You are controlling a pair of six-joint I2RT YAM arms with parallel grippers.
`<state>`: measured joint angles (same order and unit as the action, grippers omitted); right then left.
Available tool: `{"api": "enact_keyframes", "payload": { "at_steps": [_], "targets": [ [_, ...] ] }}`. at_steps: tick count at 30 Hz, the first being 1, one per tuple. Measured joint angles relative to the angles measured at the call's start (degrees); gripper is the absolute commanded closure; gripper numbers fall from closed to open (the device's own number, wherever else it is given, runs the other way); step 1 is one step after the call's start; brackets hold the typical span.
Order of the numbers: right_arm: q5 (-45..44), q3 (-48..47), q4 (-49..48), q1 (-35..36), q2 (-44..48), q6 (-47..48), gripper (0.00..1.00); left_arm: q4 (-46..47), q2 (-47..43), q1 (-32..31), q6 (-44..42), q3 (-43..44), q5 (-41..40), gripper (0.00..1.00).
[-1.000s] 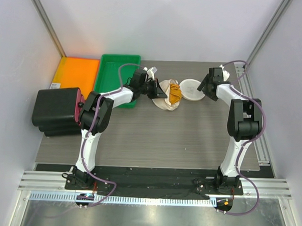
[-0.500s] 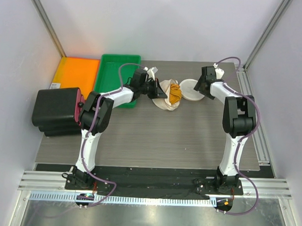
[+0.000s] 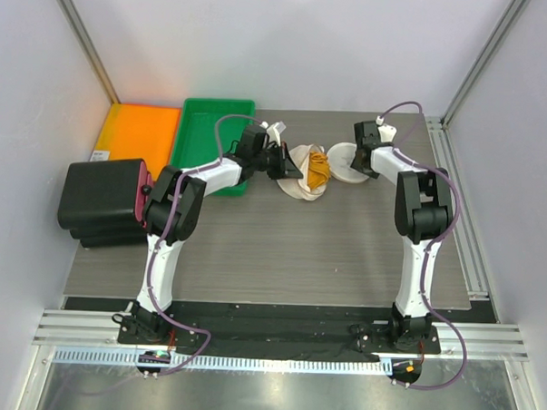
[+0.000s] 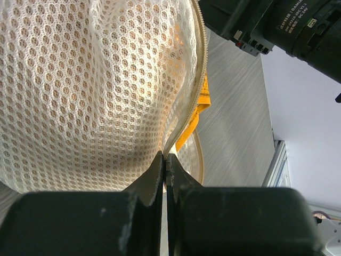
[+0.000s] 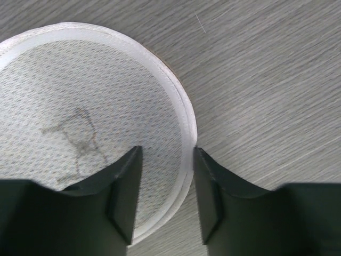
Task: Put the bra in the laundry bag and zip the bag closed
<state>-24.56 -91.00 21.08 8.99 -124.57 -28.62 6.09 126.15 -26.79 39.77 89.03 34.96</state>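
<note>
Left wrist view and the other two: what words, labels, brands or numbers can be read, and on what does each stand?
"DAMIAO", as far as it can be made out: white print on the black housing in the left wrist view. The smaller lines under it are too small to read.
Lid: a thin dark squiggle, no readable letters.
Orange tray: a pale patch at its near left corner, too small to read.

Top cam: high behind my bases, looking down over the whole worktop (image 3: 281, 251). Left wrist: along my fingers (image 4: 80, 224), hard against bag (image 4: 90, 90) mesh. Right wrist: close above lid (image 5: 80, 69). Top view shares both spots.
</note>
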Motion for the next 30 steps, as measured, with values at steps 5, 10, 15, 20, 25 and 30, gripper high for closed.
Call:
{"api": "enact_keyframes", "payload": {
  "at_steps": [5, 10, 15, 20, 25, 30],
  "targets": [
    [-0.2, -1.4, 0.4, 0.0, -0.9, 0.6, 0.88, 0.0, 0.0, -0.1, 0.0, 0.0, 0.0, 1.00],
    [-0.2, -2.3, 1.2, 0.0, -1.2, 1.4, 0.99, 0.0, 0.0, -0.1, 0.0, 0.0, 0.0, 1.00],
    [-0.6, -2.4, 1.3, 0.0, -0.9, 1.8, 0.99, 0.0, -0.1, -0.1, -0.3, 0.0, -0.3, 1.00],
    [-3.1, 5.1, -0.9, 1.4, 9.8, 4.3, 0.99, 0.2, -3.4, -0.1, -1.5, -2.4, -2.2, 1.00],
    [-5.9, 15.4, -6.9, 5.7, 29.5, 7.8, 0.99, -1.3, -6.1, -0.1, -3.3, -2.6, -5.6, 1.00],
    [-7.2, 15.5, -10.9, 10.7, 40.9, 11.0, 0.99, -2.5, -8.2, 0.0, -3.4, -2.6, -6.7, 1.00]
  ]
}}
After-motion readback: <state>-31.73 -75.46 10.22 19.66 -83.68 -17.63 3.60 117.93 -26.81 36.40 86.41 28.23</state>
